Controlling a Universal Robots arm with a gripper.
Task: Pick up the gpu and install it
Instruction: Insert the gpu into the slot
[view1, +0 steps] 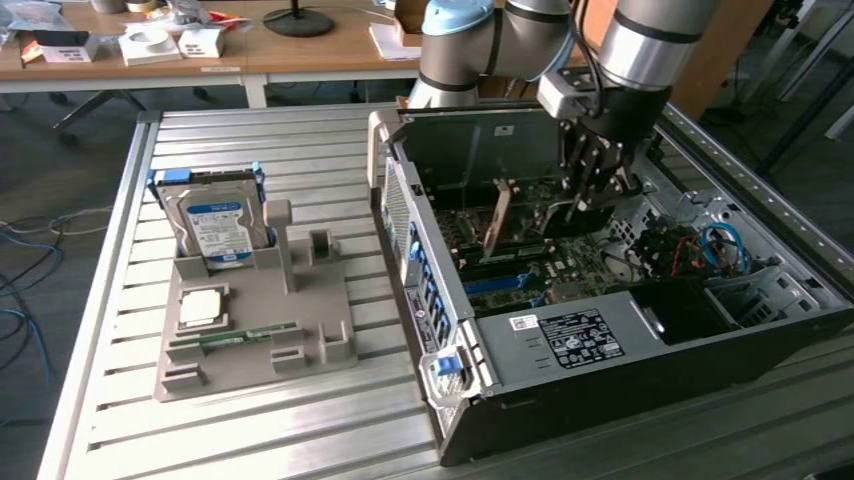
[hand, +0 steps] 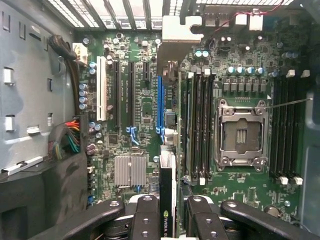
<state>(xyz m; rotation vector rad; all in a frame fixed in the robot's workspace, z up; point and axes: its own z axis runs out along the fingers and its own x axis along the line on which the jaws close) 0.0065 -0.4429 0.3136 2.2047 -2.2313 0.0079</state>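
Nearest the camera, the open PC case (view1: 514, 350) sits on the slatted metal table (view1: 267, 430), on the exterior view's right. On the exterior view's left is a grey parts tray (view1: 314, 330) with a RAM stick (view1: 251, 335) lying flat near its front and a CPU (view1: 200, 307) just behind it. A bit farther back, the blue-labelled hard drive (view1: 220, 228) stands upright in its holder.

Deeper in, the gripper (view1: 591, 195) is down inside the case over the motherboard (view1: 534, 270). In the wrist view its fingers (hand: 145, 217) are clamped on the gpu (hand: 167, 190), held edge-on. The card lines up over the blue slot (hand: 160, 105), with the empty CPU socket (hand: 241, 132) off to one side. I can't tell if it's seated. Way at the back there's a wooden desk (view1: 267, 50) with clutter.
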